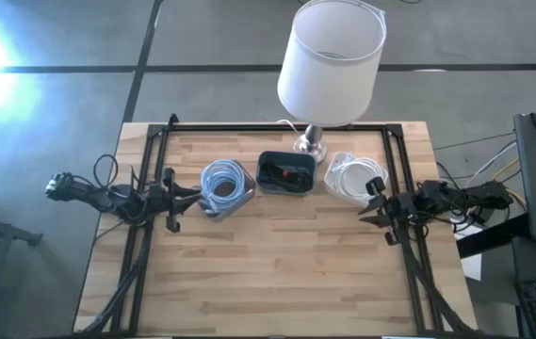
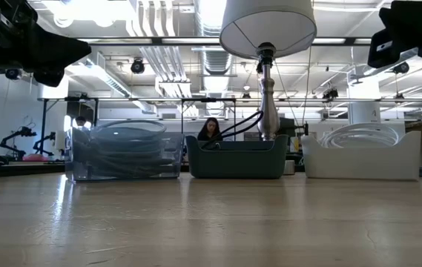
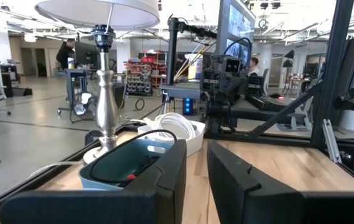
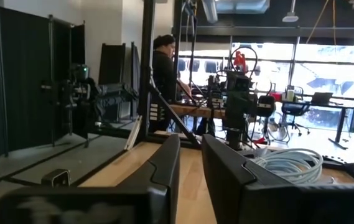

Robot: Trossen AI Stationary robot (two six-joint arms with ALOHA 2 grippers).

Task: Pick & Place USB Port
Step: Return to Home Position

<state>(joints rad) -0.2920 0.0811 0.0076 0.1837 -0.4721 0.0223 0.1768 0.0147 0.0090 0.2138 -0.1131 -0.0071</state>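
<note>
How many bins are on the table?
3, in a row by the lamp: clear bin left, dark bin middle, white bin right.

You're looking at three bins on the bench (image 1: 277,273) right now: one clear bin (image 1: 222,188), one blue bin (image 1: 286,173), one white bin (image 1: 350,177). One lamp (image 1: 332,61), just the one. And two claws, count them: left claw (image 1: 190,196), right claw (image 1: 367,203).

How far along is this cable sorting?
Nearly done: white cables lie in the white bin, a black cable in the blue bin, coils in the clear bin. Left gripper and right gripper hold nothing, open, at opposite sides of the table. Only parking seems left.
</note>
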